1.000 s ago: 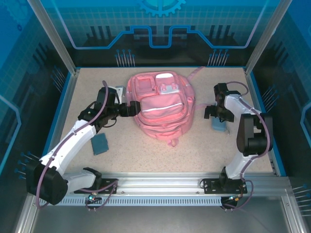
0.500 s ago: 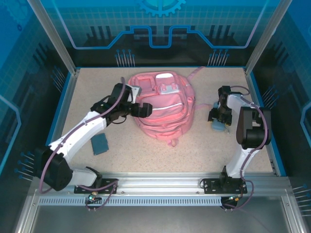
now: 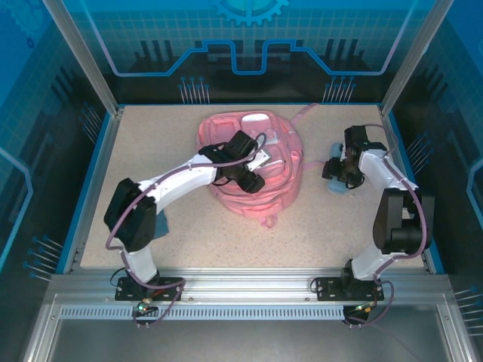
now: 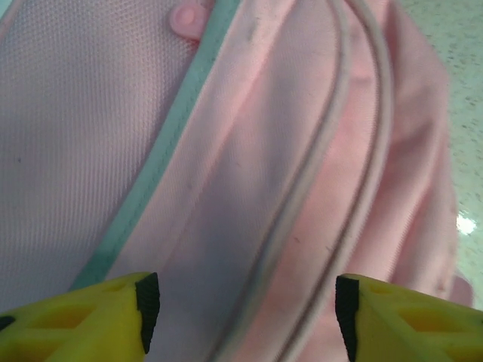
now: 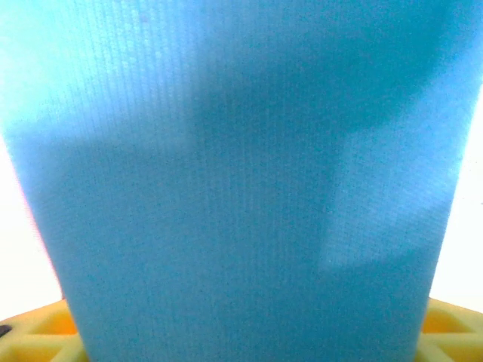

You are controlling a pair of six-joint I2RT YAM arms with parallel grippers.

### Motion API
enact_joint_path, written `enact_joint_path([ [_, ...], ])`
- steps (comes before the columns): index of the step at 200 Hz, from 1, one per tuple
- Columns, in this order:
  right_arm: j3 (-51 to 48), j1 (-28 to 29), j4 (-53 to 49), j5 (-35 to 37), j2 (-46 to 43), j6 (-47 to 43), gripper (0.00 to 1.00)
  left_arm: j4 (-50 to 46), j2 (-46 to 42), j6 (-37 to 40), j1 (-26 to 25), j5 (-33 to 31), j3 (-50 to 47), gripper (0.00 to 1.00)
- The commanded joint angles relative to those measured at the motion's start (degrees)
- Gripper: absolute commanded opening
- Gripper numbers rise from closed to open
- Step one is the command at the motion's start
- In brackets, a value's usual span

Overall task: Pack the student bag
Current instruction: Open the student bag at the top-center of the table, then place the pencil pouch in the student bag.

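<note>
The student bag (image 3: 260,128) is a big pink backpack lying flat in the middle of the table. My left gripper (image 3: 253,179) hovers over its front pocket. In the left wrist view the left gripper (image 4: 241,302) is open, its yellow fingers (image 4: 83,320) apart, with the bag's pink fabric (image 4: 249,151) and a zip seam below them. To the right of the bag, my right gripper (image 3: 335,170) is shut on a blue case (image 3: 337,186). In the right wrist view the case (image 5: 241,188) spans the gap between both yellow fingers (image 5: 34,332).
A blue booklet (image 3: 161,224) lies at the left, partly behind my left arm. Blue frame rails (image 3: 106,158) edge the table on both sides. A pink strap (image 3: 305,111) trails from the bag's far right corner.
My left arm has swung right from the bag's left side to over its front pocket, jaws narrowing. My right gripper has closed on the blue case and drawn it slightly toward the back.
</note>
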Motion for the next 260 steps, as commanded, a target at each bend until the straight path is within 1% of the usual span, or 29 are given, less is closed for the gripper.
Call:
enact_joint_path([
  [1, -1.24, 0.66, 0.51, -2.97, -1.55, -0.14, 0.66, -2.62, 3.19, 3.61, 0.10, -3.18, 3.84, 0.63],
  [23, -1.42, 1.05, 0.77, -4.69, -1.95, 0.03, 0.66, -2.28, 5.48, 3.57, 0.05, -7.42, 4.92, 0.60],
  [35, -1.33, 1.40, 0.70, -4.92, -2.15, 0.04, 0.65, -2.40, 6.45, 3.76, 0.08, -8.82, 5.41, 0.56],
  [47, -1.33, 1.62, 0.47, -5.11, -2.73, 0.20, 0.65, -2.60, 7.21, 3.80, 0.06, -9.55, 5.94, 0.48],
  [69, -1.42, 2.45, -0.16, -5.39, -4.78, 0.38, 0.65, -2.48, 7.08, 3.35, 0.04, -10.82, 6.64, 0.25],
  [74, -1.50, 2.70, -0.43, -5.39, -5.51, 0.43, 0.65, -2.01, 6.60, 2.97, 0.05, -11.28, 6.57, 0.21],
  [93, -1.94, 4.12, -1.34, -5.55, -8.59, 0.74, 0.65, 1.83, 2.40, 1.71, 0.08, -13.12, 4.96, 0.10],
  [110, -2.59, 6.09, -2.18, -5.70, -11.77, 1.24, 0.65, 5.50, -2.30, -0.01, 0.16, -14.55, 3.84, 0.03],
  [130, -3.29, 9.13, -3.13, -6.47, -15.41, 1.82, 0.65, 8.59, -7.23, -2.57, 0.17, -15.56, 4.03, 0.00],
  [141, -3.44, 11.08, -3.44, -7.19, -17.06, 2.24, 0.65, 9.75, -8.83, -4.12, 0.12, -15.86, 4.64, 0.00],
  [176, -2.96, 18.39, -2.78, -9.78, -19.06, 4.64, 0.65, 10.93, -10.02, -10.53, 0.18, -15.22, 8.78, 0.00],
  [201, -1.20, 24.60, -1.61, -10.71, -16.37, 5.86, 0.66, 10.56, -9.12, -14.62, 0.14, -13.70, 12.06, 0.00],
  [222, 0.88, 27.76, -0.76, -12.12, -12.46, 7.81, 0.66, 8.89, -7.47, -16.78, 0.14, -11.57, 15.03, 0.00],
  [236, 1.53, 29.09, 0.92, -13.87, -10.28, 9.38, 0.66, 7.90, -6.51, -17.90, 0.13, -11.25, 16.27, 0.00],
  [260, 1.79, 29.36, 5.63, -17.64, -7.23, 14.36, 0.67, 6.63, -5.50, -19.52, 0.12, -10.22, 17.33, 0.00],
])
